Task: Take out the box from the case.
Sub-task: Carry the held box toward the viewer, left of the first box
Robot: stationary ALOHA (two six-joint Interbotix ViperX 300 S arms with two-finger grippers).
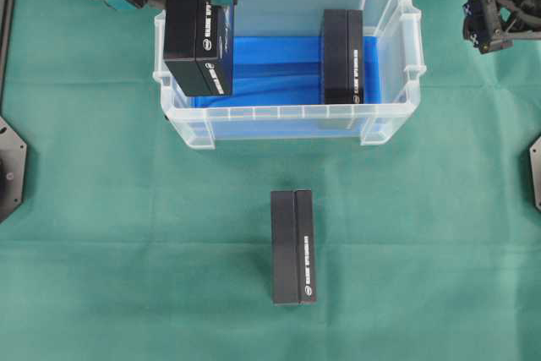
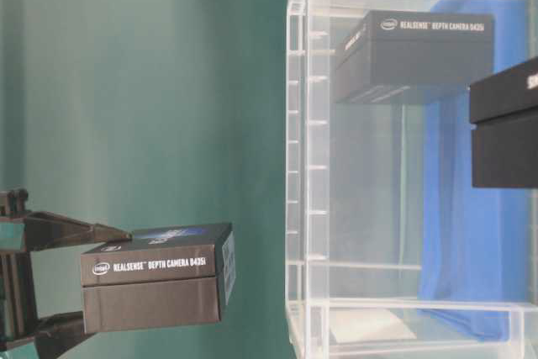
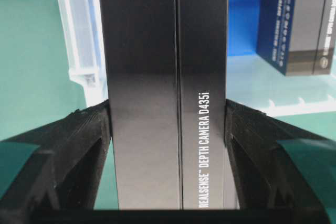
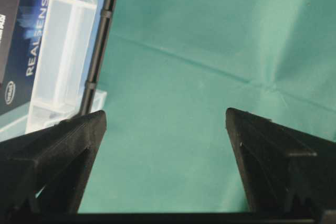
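Case (image 1: 397,116): one box (image 1: 342,55) inside; left tool (image 3: 168,129) clamps raised box (image 1: 198,50); right tool (image 4: 165,124) apart

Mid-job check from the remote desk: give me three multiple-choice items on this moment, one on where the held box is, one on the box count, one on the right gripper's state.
1. Where is the box in the left gripper?
A. Lifted at the case's left end
B. Flat on the cloth in front of the case
C. Inside the right gripper

2. How many black boxes are in view overhead?
A. One
B. Two
C. Three

3. What state is the right gripper in?
A. Shut on a box
B. Open and empty
C. Shut on the case's rim

Answers:
1. A: the held box overlaps the left rim of the case, and the table-level view shows it outside the wall.
2. C: the held box, one inside the case, one on the cloth.
3. B: only green cloth shows between its spread fingers.
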